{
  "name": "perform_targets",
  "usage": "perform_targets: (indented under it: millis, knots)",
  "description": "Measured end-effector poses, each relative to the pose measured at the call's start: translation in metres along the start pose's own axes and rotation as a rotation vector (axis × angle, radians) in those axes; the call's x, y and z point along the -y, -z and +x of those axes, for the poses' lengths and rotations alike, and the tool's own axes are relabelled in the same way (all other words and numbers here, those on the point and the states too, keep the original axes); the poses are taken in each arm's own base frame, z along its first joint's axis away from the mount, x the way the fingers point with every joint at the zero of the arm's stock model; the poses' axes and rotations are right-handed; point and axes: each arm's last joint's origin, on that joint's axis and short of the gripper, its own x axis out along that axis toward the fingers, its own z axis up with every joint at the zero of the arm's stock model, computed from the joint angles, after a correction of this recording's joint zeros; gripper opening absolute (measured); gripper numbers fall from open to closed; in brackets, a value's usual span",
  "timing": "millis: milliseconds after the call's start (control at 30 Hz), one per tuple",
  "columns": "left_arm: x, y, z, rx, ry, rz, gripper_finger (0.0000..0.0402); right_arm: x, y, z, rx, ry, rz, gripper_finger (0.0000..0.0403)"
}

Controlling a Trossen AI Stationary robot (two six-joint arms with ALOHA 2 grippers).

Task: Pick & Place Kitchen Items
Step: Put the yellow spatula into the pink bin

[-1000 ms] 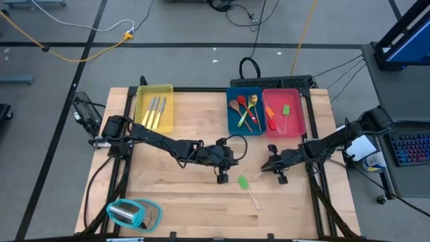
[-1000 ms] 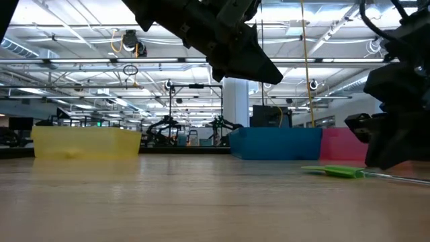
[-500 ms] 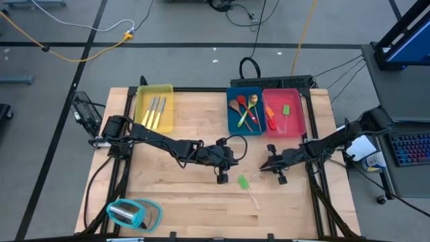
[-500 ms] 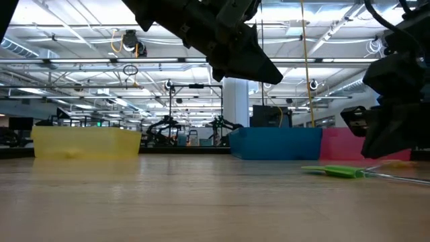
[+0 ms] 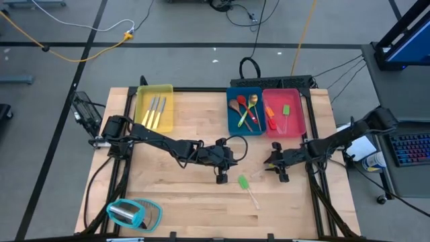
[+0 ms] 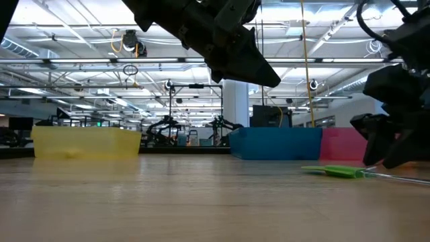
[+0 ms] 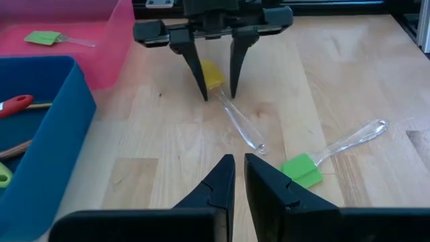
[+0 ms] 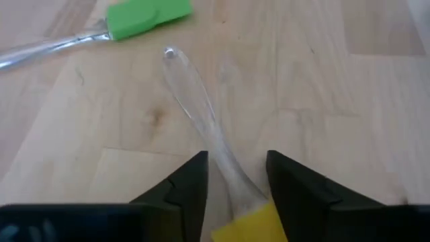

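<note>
The right gripper (image 7: pixel 218 87), jaws spread, straddled the yellow-headed spatula (image 7: pixel 230 111) at centre frame; closing was judged next. The left gripper (image 7: pixel 238 176) waited, jaws pressed together.

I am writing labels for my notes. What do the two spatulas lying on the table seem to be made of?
Yellow spatula: matte head, probably silicone; its handle is see-through and glossy, likely clear plastic. Green spatula: the same look, a dull soft-looking head on a transparent, shiny handle. The wooden table shows through both handles.
</note>
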Motion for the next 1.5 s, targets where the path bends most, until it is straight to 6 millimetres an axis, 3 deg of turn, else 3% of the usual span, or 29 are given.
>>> perform_targets:
  millis: [200, 400, 700, 933, 1133, 1333, 1500]
  knots:
    - [-0.002, 0.0, 0.0, 0.001, -0.006, 0.003, 0.0035, -0.001, -0.01, -0.011, 0.047, -0.009, -0.066, 0.0173]
    - [-0.004, 0.0, 0.0, 0.002, -0.009, 0.001, 0.0035, 0.0, -0.019, -0.026, -0.051, 0.055, -0.103, 0.0178]
    - [-0.004, -0.001, 0.001, 0.006, -0.01, -0.011, 0.0035, 0.0, -0.02, -0.025, -0.052, 0.058, -0.088, 0.0179]
    - [-0.004, -0.001, 0.001, 0.007, -0.01, -0.014, 0.0035, -0.002, -0.033, -0.025, 0.087, 0.031, 0.131, 0.0179]
    - [-0.004, -0.001, 0.001, 0.007, -0.01, -0.019, 0.0035, -0.005, -0.03, -0.025, 0.063, -0.003, 0.383, 0.0179]
    - [-0.004, -0.001, 0.0, 0.007, -0.009, -0.033, 0.0035, -0.004, -0.008, -0.027, -0.147, 0.088, 0.374, 0.0178]
    - [-0.003, -0.001, 0.0, 0.007, -0.008, -0.028, 0.0035, -0.001, -0.005, -0.028, -0.141, 0.201, 0.267, 0.0178]
